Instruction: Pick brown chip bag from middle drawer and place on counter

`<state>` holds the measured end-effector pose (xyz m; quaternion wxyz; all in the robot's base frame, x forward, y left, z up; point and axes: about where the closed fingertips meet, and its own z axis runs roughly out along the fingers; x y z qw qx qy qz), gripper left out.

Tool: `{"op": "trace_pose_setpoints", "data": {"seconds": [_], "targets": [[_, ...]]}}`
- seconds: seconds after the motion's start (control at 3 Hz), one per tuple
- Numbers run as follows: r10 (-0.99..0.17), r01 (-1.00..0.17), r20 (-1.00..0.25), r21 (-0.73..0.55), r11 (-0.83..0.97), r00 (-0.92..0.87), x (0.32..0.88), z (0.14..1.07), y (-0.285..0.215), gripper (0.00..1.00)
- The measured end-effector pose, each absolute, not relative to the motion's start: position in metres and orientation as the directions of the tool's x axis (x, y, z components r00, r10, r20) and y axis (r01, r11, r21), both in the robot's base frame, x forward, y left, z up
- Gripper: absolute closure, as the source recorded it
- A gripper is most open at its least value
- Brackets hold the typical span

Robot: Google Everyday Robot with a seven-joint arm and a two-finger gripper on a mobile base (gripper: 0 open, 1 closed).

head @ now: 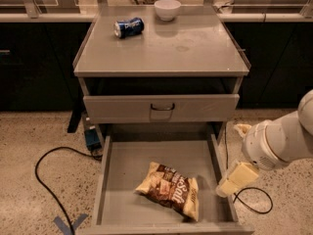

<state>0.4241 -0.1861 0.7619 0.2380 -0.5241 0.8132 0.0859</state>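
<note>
The brown chip bag (171,190) lies flat on the floor of the open middle drawer (122,180), toward its front, with a dark brown middle and tan ends. My gripper (230,159) hangs at the right of the drawer, over its right side wall and apart from the bag. Its two pale fingers (235,178) are spread apart and hold nothing. The counter (195,53) is the flat grey cabinet top above the drawers.
A dented blue soda can (128,27) and a white bowl (167,9) sit at the back of the counter. A shut upper drawer front with a dark handle (161,106) is above the open drawer. Black cables (44,165) lie on the speckled floor on both sides.
</note>
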Motion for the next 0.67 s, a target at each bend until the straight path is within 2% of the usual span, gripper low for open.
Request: {"op": "trace_pose_setpoints", "data": {"seconds": [0.67], "targets": [[-0.777, -0.896, -0.543, -0.097, 0.434, -0.318, 0.443, 0.692, -0.127, 0.0]]}}
